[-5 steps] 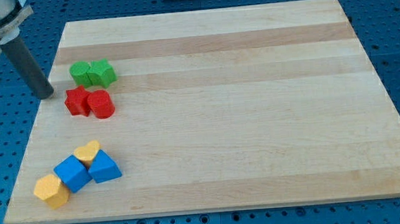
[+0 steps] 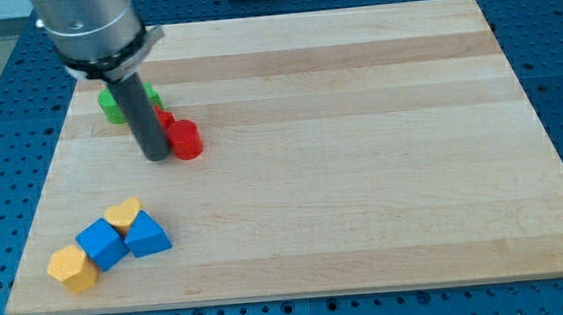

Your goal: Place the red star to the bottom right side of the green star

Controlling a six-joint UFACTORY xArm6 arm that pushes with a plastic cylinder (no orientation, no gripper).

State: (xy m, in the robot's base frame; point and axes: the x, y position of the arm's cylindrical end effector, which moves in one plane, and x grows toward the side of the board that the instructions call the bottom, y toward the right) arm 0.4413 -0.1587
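Note:
My tip [image 2: 158, 155] rests on the wooden board [image 2: 362, 172] at the upper left, just to the left of a red cylinder [image 2: 186, 140]. The rod hides most of the red star [image 2: 164, 118]; only a sliver of it shows on the rod's right side, above the cylinder. Two green blocks lie behind the rod. One [image 2: 110, 106] shows on its left. A small edge of the other [image 2: 152, 96] shows on its right. I cannot tell here which of them is the green star.
At the board's lower left lies a cluster: a yellow heart [image 2: 122, 213], a blue cube [image 2: 101, 244], a blue triangular block [image 2: 148, 234] and a yellow hexagon [image 2: 73, 268]. A blue perforated table surrounds the board.
The rod has swept from the board's left edge rightward across the red blocks. The red cylinder and red star have shifted to the right, and the rod now covers the green blocks.

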